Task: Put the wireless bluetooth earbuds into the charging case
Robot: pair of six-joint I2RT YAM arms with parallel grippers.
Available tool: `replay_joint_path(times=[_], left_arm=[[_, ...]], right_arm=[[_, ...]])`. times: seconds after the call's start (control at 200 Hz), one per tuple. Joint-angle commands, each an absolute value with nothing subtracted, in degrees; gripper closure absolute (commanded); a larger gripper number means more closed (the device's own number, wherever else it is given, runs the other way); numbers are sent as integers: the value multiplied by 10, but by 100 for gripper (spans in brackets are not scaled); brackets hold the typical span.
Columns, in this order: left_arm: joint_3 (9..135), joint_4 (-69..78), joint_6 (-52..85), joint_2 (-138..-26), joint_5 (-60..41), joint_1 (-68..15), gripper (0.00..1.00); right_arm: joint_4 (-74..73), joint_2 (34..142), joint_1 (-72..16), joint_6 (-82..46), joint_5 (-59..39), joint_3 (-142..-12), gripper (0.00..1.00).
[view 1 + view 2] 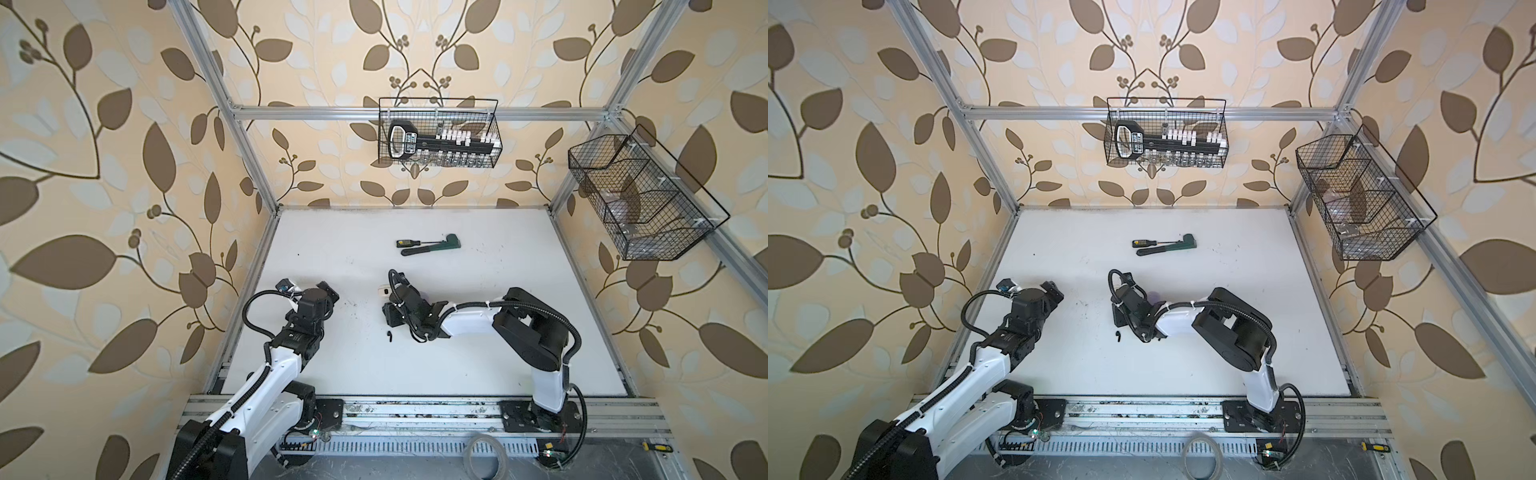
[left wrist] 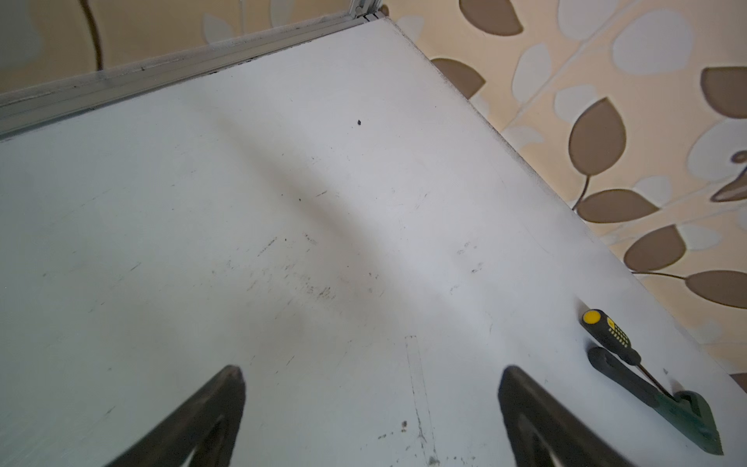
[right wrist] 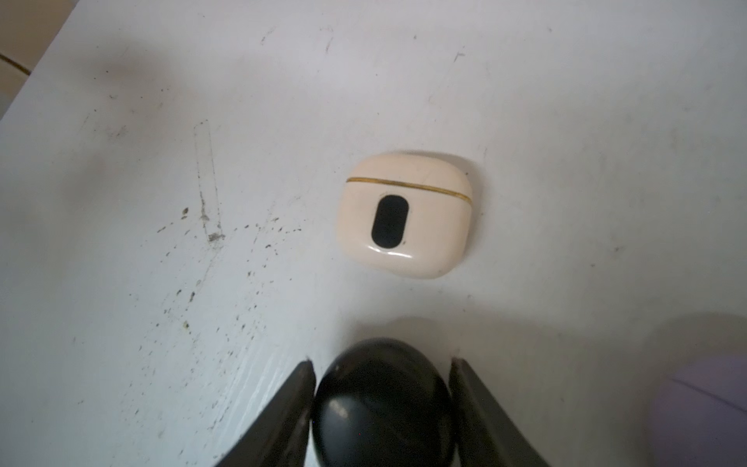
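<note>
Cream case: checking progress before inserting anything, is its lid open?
No, the cream case lies closed, lid shut along its gold seam.

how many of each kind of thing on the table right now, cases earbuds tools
charging cases: 3 (cream case, black case between the fingers of the right gripper, lavender case only partly in view)
earbuds: 1 (black earbud)
tools: 2 (screwdriver, wrench)
total: 6

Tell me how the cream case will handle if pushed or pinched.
The cream case looks glossy and rounded, so a pinch may slip off it. It lies flat on the table, so a push would likely slide it, not roll it. Its lid looks shut along the gold seam, so it is probably rigid.
</note>
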State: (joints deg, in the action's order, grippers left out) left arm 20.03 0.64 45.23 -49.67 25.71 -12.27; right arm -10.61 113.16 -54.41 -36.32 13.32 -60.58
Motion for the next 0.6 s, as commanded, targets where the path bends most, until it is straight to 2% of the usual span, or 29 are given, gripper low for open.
replay_joint_path(times=[0.0, 0.225, 0.595], left_arm=[[197, 21, 453, -492, 264, -116, 1], [197, 23, 452, -495, 261, -116, 1], [200, 25, 451, -499, 254, -116, 1]], right_arm=[[-77, 1143, -553, -383, 128, -587, 41], [-73, 1134, -570, -392, 135, -585, 37], [-28, 1115, -591, -381, 174, -599, 37]])
